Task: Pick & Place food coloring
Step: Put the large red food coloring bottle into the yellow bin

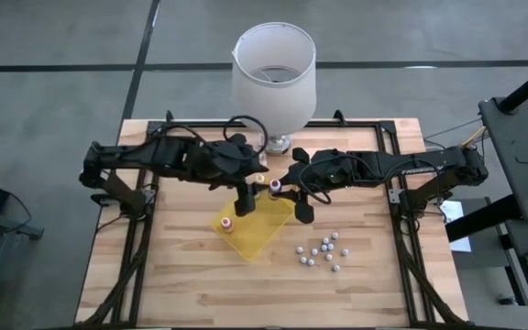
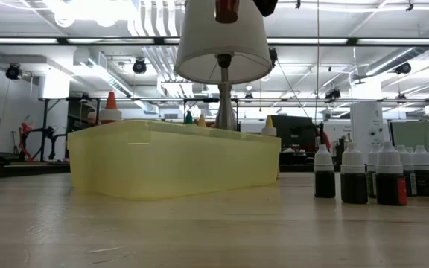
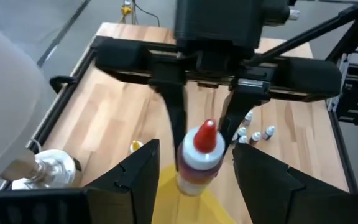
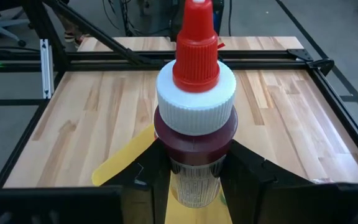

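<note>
- The right gripper (image 4: 194,180) pinches a red-capped food coloring bottle (image 4: 196,112) upright between its fingers, above the yellow tray (image 1: 253,226).
- The left gripper (image 3: 194,171) hangs just beside it, fingers spread on either side of the bottle, apart from it.
- More bottles (image 1: 322,252) stand on the table (image 1: 191,275) near the tray.

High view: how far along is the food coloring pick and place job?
Done: a pink-capped bottle stands in the yellow tray. In hand: the right gripper holds a red-capped bottle above the tray, with the left gripper open nearby. Left: probably the white-capped bottles clustered on the table.
</note>
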Motion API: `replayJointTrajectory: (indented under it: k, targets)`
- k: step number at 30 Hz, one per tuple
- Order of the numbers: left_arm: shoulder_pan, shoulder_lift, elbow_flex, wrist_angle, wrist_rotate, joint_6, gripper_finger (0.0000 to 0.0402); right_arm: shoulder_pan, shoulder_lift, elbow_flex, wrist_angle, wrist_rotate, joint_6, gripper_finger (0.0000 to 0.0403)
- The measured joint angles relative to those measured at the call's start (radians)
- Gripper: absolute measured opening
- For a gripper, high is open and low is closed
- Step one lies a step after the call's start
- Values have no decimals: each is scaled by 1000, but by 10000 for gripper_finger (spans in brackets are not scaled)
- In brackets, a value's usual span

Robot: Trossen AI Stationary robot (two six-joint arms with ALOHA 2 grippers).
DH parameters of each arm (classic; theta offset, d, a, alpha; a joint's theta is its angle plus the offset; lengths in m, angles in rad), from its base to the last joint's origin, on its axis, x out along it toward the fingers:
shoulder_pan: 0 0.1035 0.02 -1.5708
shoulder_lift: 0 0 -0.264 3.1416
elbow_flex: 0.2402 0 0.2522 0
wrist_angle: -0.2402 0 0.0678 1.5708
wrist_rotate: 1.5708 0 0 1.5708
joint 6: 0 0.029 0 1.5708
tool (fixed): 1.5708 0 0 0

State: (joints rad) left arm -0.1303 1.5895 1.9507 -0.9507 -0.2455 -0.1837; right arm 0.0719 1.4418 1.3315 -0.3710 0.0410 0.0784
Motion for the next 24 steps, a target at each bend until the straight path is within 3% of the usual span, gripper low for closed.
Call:
replayJointTrajectory:
  k: [10, 24]
  targets:
    - [2, 81, 26, -11, 50, 6, 176, 0, 0, 0, 0, 0, 0, 107]
    - [3, 82, 26, -7, 48, 1, 176, 0, -1, 0, -20, 0, 0, 107]
